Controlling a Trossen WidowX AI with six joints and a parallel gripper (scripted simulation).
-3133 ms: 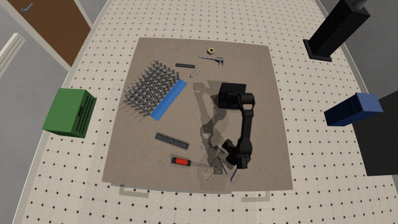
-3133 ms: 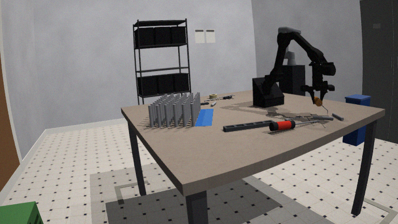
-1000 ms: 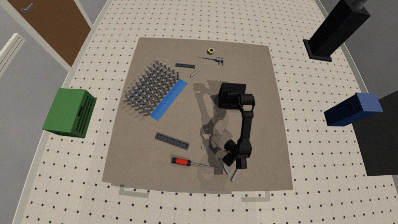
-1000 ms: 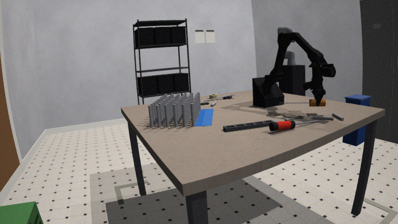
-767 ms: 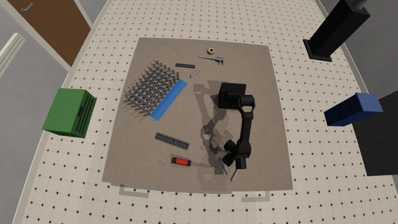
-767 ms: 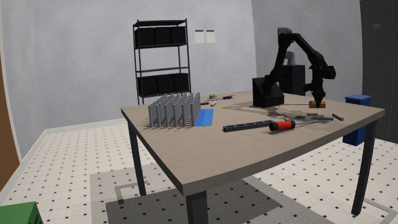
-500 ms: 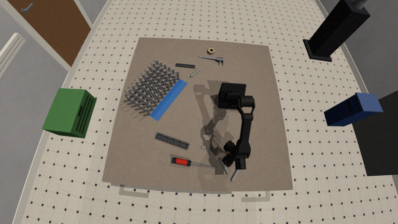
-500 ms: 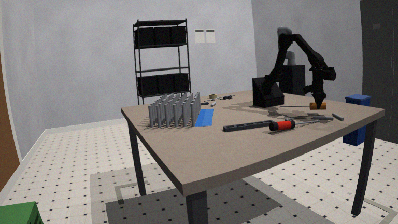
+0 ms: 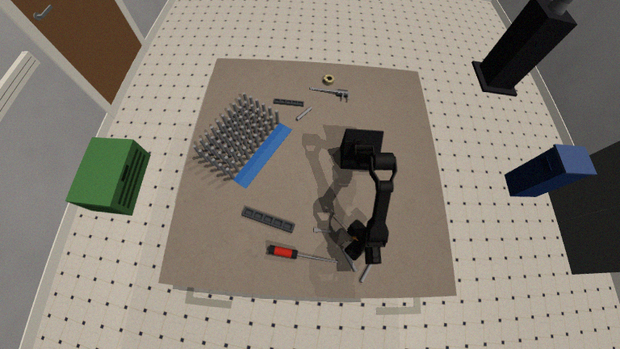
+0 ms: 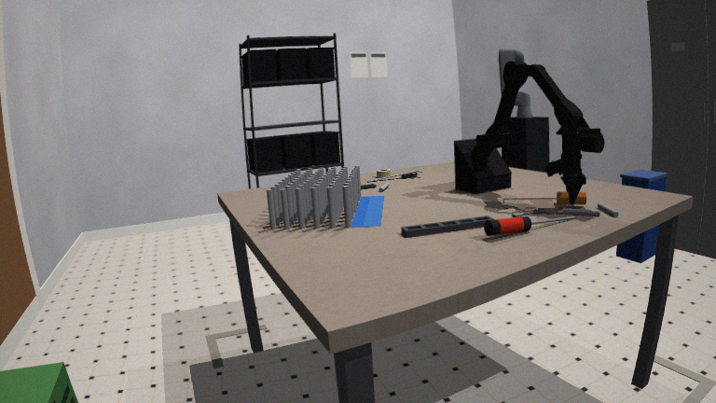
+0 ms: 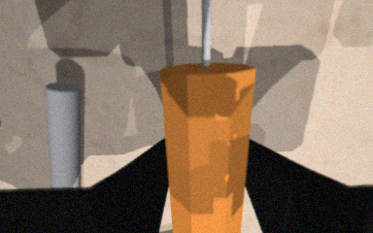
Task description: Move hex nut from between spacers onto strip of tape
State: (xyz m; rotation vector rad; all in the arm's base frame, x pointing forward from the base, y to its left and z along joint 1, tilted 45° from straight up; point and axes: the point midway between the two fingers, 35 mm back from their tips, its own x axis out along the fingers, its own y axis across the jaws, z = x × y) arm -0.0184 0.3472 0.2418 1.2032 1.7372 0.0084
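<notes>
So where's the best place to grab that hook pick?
By its orange-brown handle, from above, one finger on each side, as the gripper has it now. The handle is thick and flat-sided, so the fingers get purchase; the shaft is too thin.

The hand [image 11: 206, 214] is clamped on the hook pick's orange-brown handle [image 11: 209, 146], its thin metal shaft [image 11: 207, 29] running ahead above the bench [image 11: 330, 97]; a grey cylinder [image 11: 63, 136] lies left.

Spacers [image 9: 237, 136] stand on tabletop [image 9: 411, 254] far left of my base [image 9: 361, 146]; tape strip [image 9: 263, 155] just beside them; screwdriver [image 9: 292, 253] near my pincer [image 9: 355, 241].
</notes>
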